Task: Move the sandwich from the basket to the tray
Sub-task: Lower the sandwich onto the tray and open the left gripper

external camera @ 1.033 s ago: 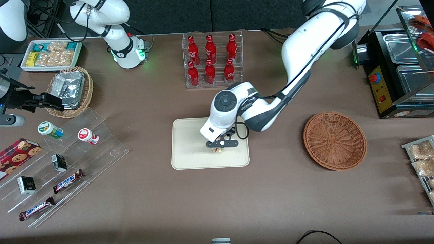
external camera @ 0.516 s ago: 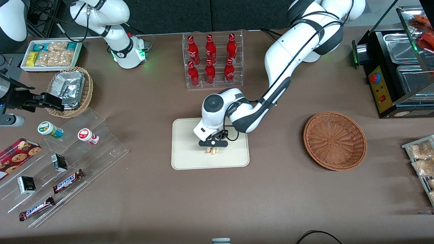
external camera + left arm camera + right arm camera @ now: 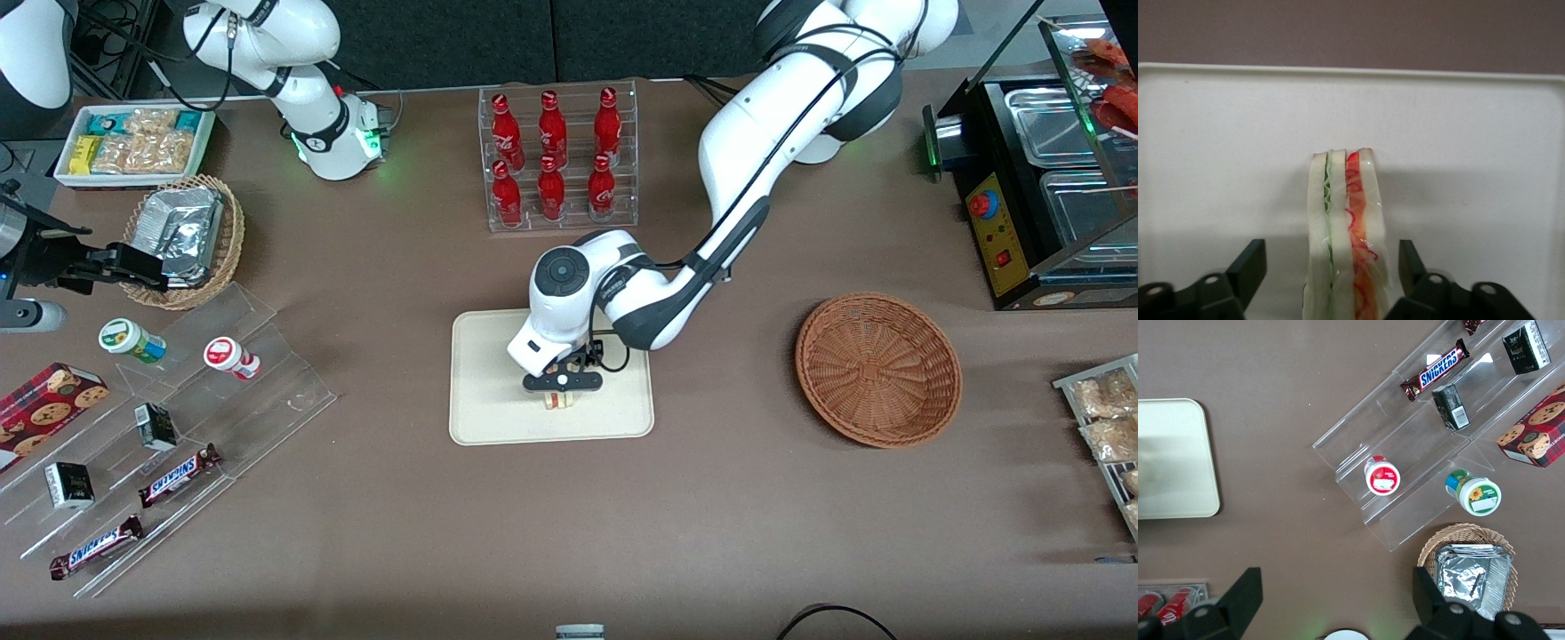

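The sandwich (image 3: 559, 402) (image 3: 1348, 227), a white-bread wedge with green and red-orange filling in clear wrap, stands on edge on the cream tray (image 3: 498, 391) (image 3: 1218, 133) (image 3: 1171, 460), near its middle. My left gripper (image 3: 561, 389) (image 3: 1331, 270) hangs directly over it, open. One black finger (image 3: 1250, 267) is on each side of the wedge, with a gap between each and the bread. The reddish-brown wicker basket (image 3: 877, 369) sits empty toward the working arm's end of the table.
A clear rack of red bottles (image 3: 556, 156) stands farther from the front camera than the tray. Toward the parked arm's end are a tan basket of foil packets (image 3: 182, 236) and a clear stepped display with snacks (image 3: 169, 427). A black warming case (image 3: 1049, 178) is at the working arm's end.
The gripper and sandwich shifted over the tray toward the parked arm's end, then settled slightly lower. The basket has not moved.
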### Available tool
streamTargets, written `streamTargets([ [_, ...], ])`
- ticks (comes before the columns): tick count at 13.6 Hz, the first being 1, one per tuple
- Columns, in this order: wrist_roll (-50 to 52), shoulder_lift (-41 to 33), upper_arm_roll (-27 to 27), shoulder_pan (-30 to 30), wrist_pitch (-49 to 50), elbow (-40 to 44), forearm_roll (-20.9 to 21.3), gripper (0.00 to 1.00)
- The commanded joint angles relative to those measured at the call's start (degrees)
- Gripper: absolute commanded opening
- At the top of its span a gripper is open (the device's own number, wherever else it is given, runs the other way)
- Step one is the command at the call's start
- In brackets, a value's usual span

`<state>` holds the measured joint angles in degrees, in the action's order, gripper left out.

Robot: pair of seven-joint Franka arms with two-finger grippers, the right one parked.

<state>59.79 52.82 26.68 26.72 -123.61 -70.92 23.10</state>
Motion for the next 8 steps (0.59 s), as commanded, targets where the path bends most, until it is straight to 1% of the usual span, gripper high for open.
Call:
streamTargets([
  [1,0.4,-5.7,-0.1,-2.4,6.4,-0.6,-5.8,1.0],
  [3,-0.1,-9.8,-0.3,-3.4,10.1,-3.0,-6.6,1.0],
  [4,-0.5,-11.9,-0.1,-5.5,11.0,-5.0,-6.7,1.0],
  [6,-2.7,-16.6,1.7,-10.6,11.2,-9.7,-6.8,1.0],
  [8,-8.3,-21.8,3.8,-17.5,11.3,-15.7,-8.6,1.0],
])
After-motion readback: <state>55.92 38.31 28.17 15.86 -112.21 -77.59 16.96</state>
